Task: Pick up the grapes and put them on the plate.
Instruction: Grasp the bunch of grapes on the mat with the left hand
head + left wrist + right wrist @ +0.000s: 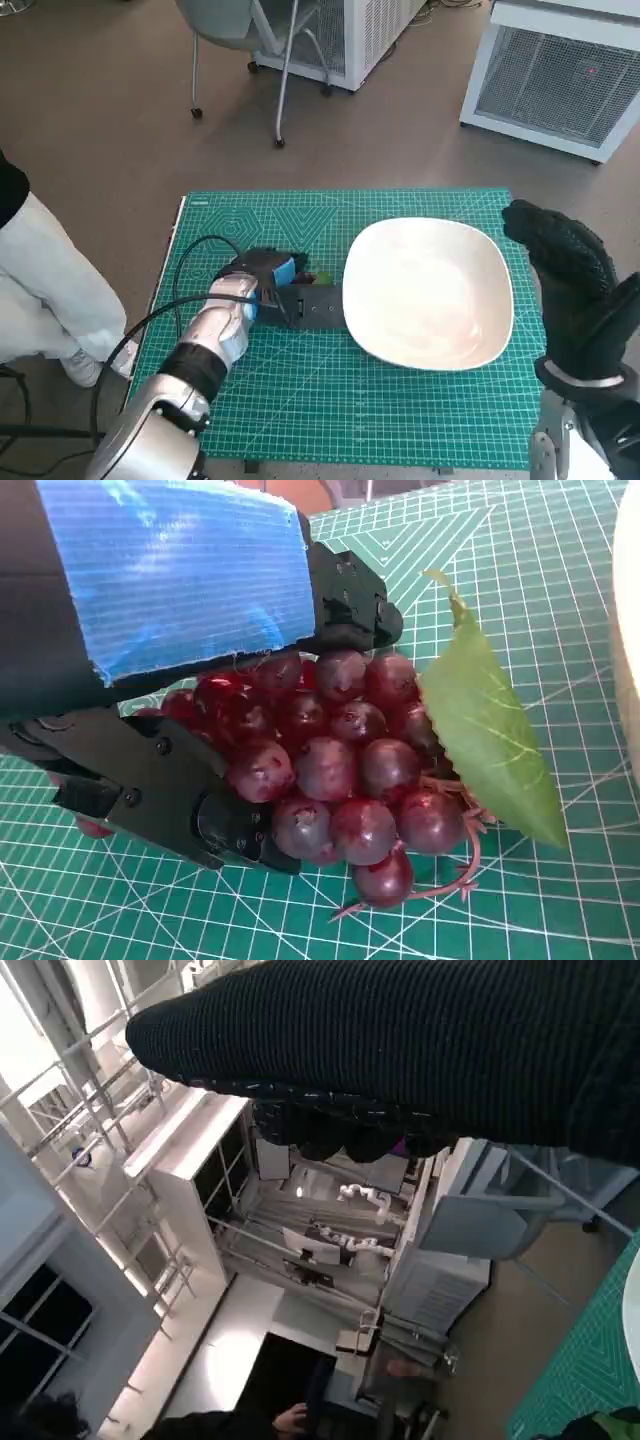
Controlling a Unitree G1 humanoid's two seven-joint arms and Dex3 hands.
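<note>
A bunch of dark red grapes (340, 780) with a green leaf (490, 745) lies on the green cutting mat (330, 400), just left of the white plate (430, 290). My left hand (275, 285) is over the bunch, its black fingers (160, 790) wrapped round the grapes on both sides. In the head view the hand hides nearly all of the grapes (312, 277). My right hand (575, 285) hovers at the plate's right edge, raised, fingers spread, holding nothing.
A person's white-clad leg (50, 290) stands close to the table's left side. A chair (250, 40) and white cabinets (560, 70) stand on the floor beyond the table. A black cable (185, 270) loops over the mat by my left forearm.
</note>
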